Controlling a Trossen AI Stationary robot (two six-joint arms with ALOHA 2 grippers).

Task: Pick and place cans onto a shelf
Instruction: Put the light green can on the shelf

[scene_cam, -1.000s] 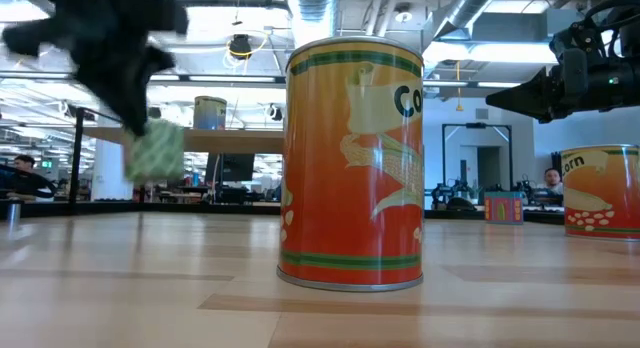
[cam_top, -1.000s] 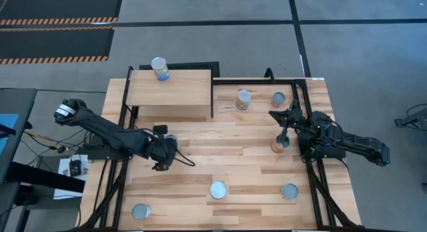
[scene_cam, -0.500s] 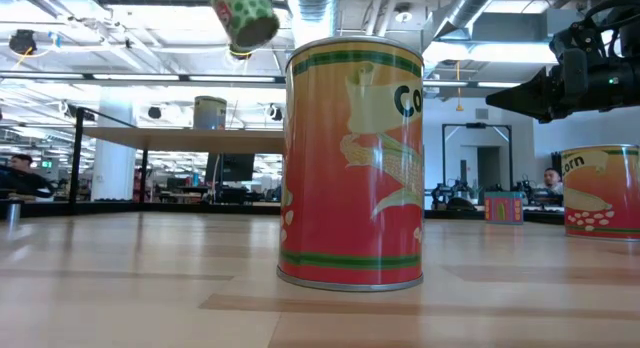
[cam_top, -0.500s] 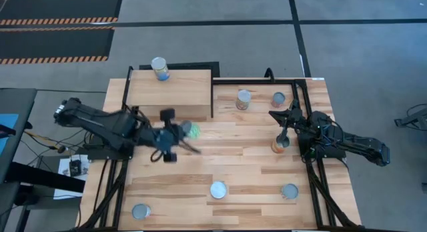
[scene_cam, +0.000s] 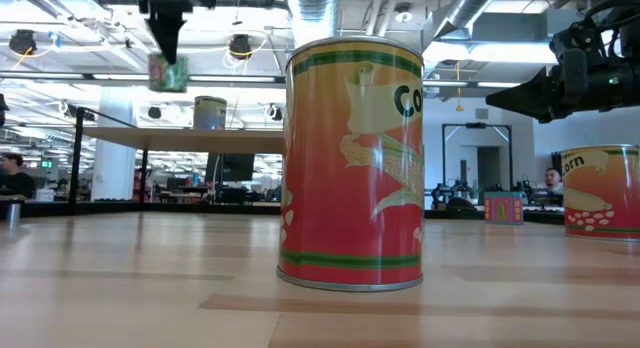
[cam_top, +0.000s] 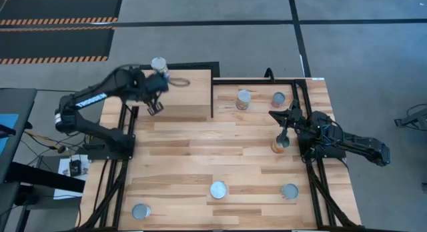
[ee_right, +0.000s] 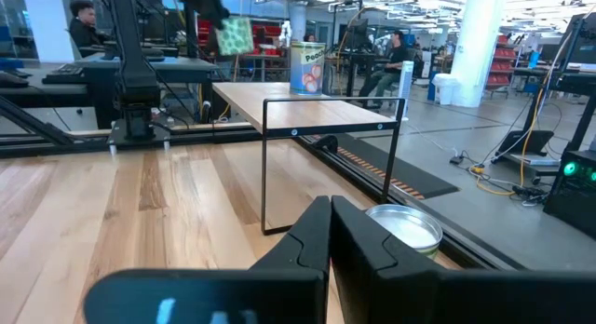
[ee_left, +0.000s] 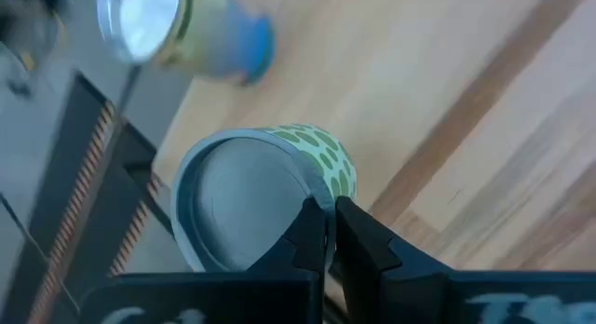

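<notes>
My left gripper (cam_top: 169, 81) hangs over the pale wooden shelf (cam_top: 193, 95) and is shut on a green-spotted can (ee_left: 307, 161), which also shows in the low view (scene_cam: 168, 73). A blue-labelled can (cam_top: 159, 67) stands on the shelf's far left corner, close beside the held can. My right gripper (cam_top: 284, 137) is shut and empty at the table's right, just above an orange can (cam_top: 276, 147). Several other cans stand on the table. My left gripper pinches the green-spotted can's end rim (ee_left: 315, 195), one finger on the grey end face, the other on the outer wall. The fingers come from above. The can hangs below them (scene_cam: 168, 73), lifted clear of the shelf top.
Cans stand at the far right (cam_top: 243, 99) (cam_top: 278, 99) and along the near edge (cam_top: 218, 190) (cam_top: 289, 191) (cam_top: 141, 211). A black metal frame (cam_top: 212, 92) borders the shelf's right side. The shelf's middle and right are bare wood.
My left gripper has carried the green-spotted can up from the table's left middle and toward the far edge, turning as it went, until it is over the shelf beside the blue-labelled can. The can has stayed in the hold, clear of all surfaces.
</notes>
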